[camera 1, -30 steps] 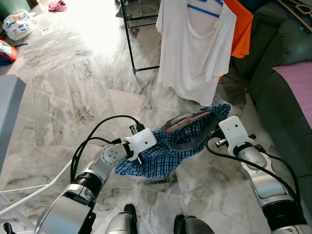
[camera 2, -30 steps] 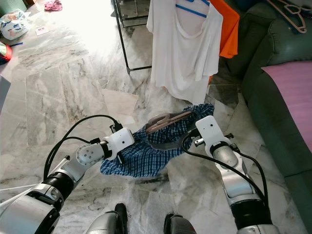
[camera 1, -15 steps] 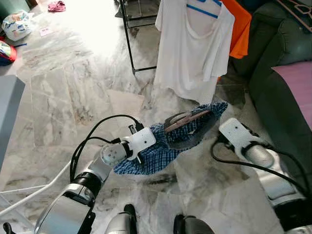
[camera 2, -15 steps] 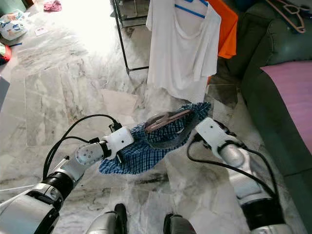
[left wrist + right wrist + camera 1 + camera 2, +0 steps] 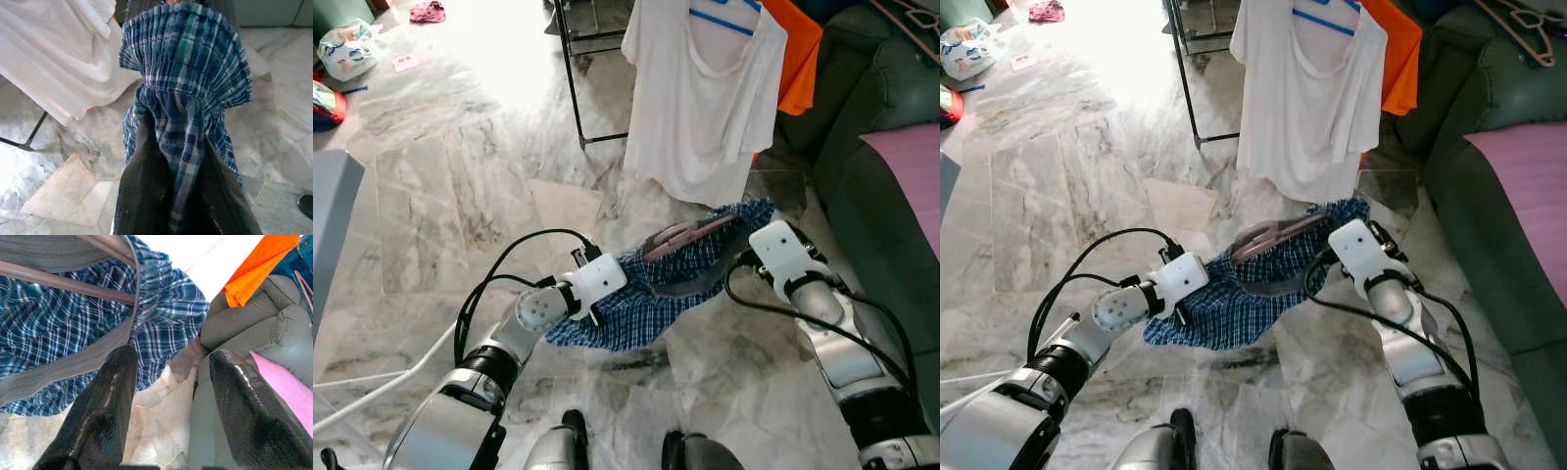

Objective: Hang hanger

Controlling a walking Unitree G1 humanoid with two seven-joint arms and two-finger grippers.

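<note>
Blue-and-green plaid cloth (image 5: 656, 294) with a grey waistband is stretched between both arms above the marble floor (image 5: 460, 166), a brown hanger (image 5: 690, 235) resting across its upper edge. One end is clamped by the left gripper (image 5: 178, 196), fingers closed on the fabric. The right gripper (image 5: 166, 396) is spread wide, gripping nothing, beside the cloth's far end. A white T-shirt (image 5: 705, 88) is hung on the black rack (image 5: 573, 78) beyond.

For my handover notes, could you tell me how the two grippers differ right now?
The left gripper is shut on the blue plaid garment, cloth pinched between its fingers. The right gripper is open, nothing between its fingers, beside the garment's other end near the hanger. Both hover above the marble floor.
</note>
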